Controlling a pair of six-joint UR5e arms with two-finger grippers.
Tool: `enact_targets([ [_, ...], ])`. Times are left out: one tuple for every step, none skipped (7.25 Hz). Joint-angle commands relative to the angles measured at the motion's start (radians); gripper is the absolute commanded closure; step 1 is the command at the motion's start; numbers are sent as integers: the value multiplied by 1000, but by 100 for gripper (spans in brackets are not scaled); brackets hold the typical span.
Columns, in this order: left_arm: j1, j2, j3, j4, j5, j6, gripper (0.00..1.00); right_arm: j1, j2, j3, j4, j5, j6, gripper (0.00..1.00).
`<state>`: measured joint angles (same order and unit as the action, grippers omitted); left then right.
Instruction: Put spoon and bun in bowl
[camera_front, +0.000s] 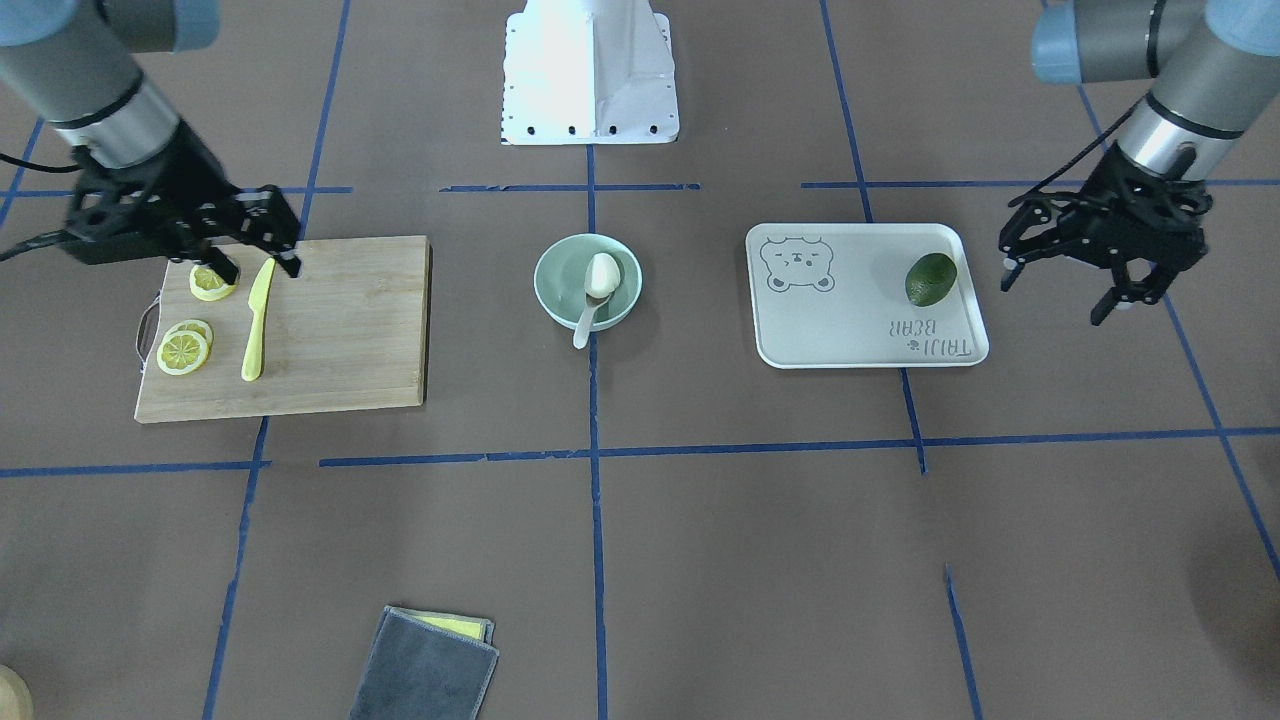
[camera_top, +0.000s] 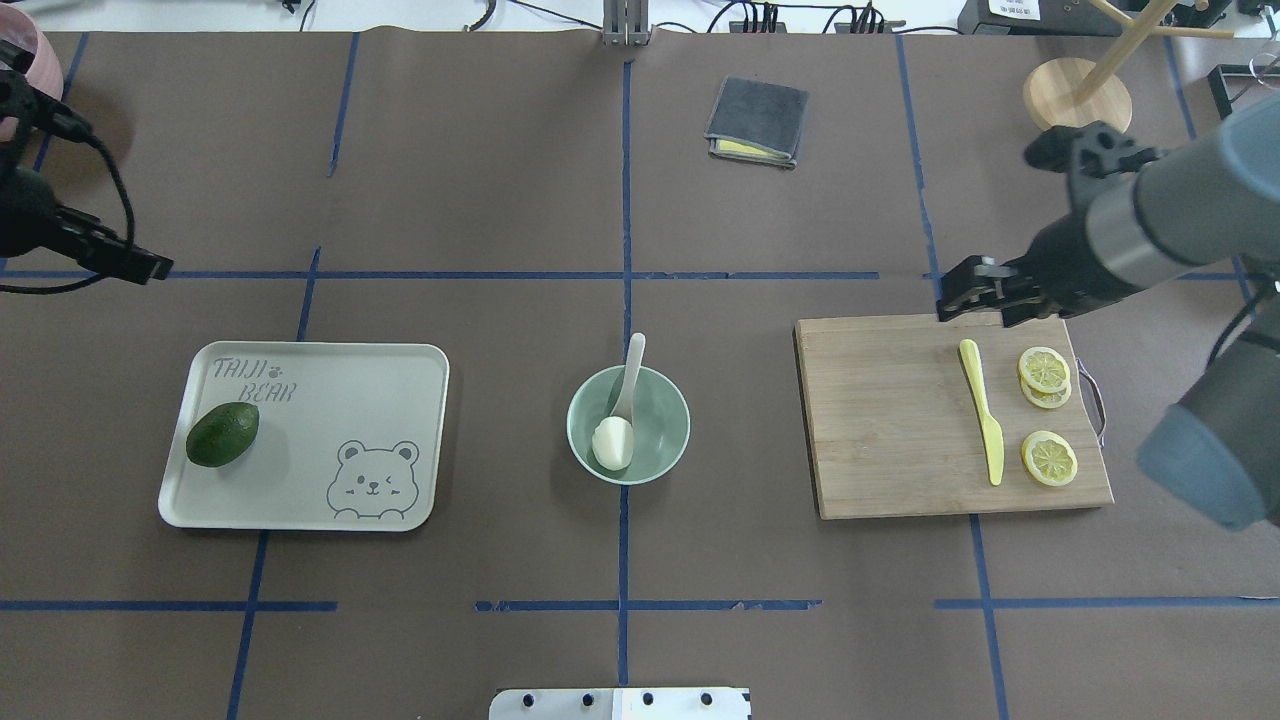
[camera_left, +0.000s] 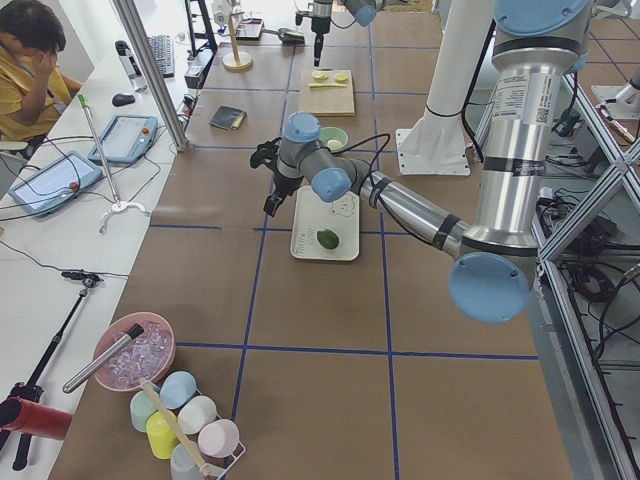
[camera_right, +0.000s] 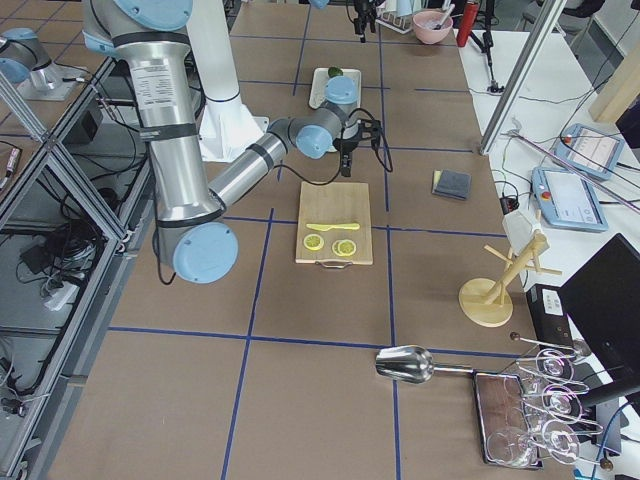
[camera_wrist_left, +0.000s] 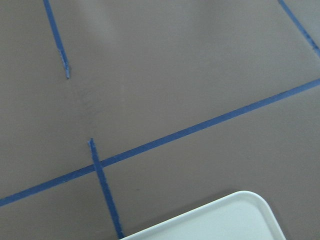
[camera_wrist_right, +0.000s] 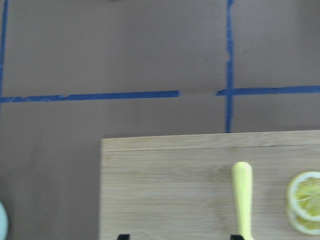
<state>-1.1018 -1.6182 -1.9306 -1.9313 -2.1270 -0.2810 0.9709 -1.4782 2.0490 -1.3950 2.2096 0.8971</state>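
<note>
The mint-green bowl (camera_front: 560, 297) (camera_top: 665, 440) stands at the table's centre. The white bun (camera_front: 602, 275) (camera_top: 613, 441) lies inside it. The off-white spoon (camera_front: 583, 325) (camera_top: 631, 375) rests with its scoop in the bowl and its handle sticking out over the rim. My left gripper (camera_front: 1058, 288) hangs open and empty beside the tray, far from the bowl. My right gripper (camera_front: 258, 268) (camera_top: 985, 295) hangs open and empty over the far edge of the cutting board, above the knife's handle.
An off-white bear tray (camera_front: 860, 330) (camera_top: 320, 400) holds an avocado (camera_front: 930, 278). A wooden cutting board (camera_front: 340, 330) (camera_top: 890, 420) carries a yellow knife (camera_front: 257, 320) and lemon slices (camera_front: 184, 350). A folded grey cloth (camera_front: 425, 665) lies at the far side.
</note>
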Motion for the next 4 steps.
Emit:
enact_targets([
  [-236,50,117,5,-76,391,1,300,-183,-50,-57,107,-507,0],
  [-330,63,186,8,-80,513,1,393,-191,-58,-185,111,-696,0],
  [-433,70,241,26,-94,579,1,458,-182,-56,-314,114,-853,0],
  [-466,70,277,135,-284,570,0,491,-156,-59,-428,140,-948,0],
])
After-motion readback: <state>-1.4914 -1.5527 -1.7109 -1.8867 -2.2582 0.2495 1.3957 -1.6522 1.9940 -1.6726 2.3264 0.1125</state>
